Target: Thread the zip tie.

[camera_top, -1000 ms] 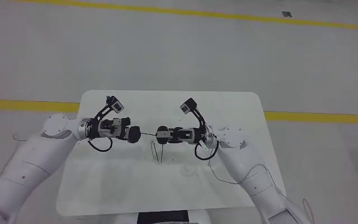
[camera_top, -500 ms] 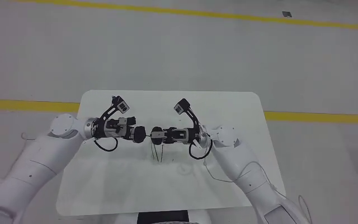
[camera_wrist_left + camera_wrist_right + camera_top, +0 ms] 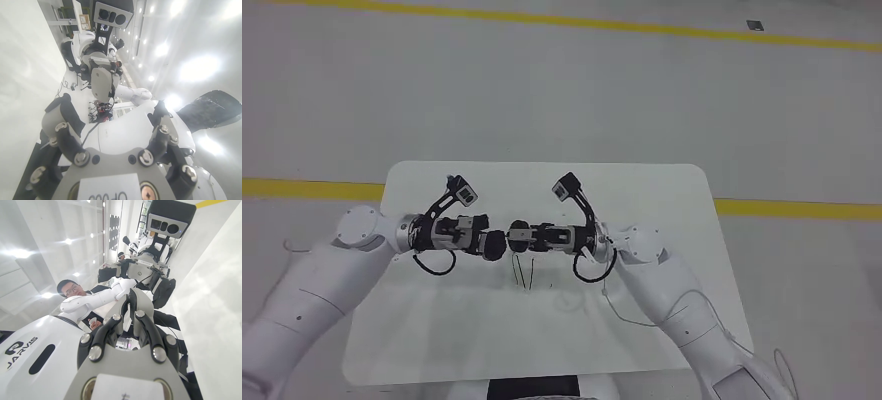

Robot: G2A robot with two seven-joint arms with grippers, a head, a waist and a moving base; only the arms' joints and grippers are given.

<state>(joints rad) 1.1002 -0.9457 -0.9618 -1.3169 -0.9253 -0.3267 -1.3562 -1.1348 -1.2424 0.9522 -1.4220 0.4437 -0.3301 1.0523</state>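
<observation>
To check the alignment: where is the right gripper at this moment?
In the top view, the right gripper is over the middle of the white table, directly facing the left gripper at close range.

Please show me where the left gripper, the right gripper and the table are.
left gripper (image 3: 112, 100): left wrist view, midway between its open fingertips.
right gripper (image 3: 129, 294): right wrist view, between its shut fingertips.
table (image 3: 662, 200): top view, bare part by its far edge.
</observation>
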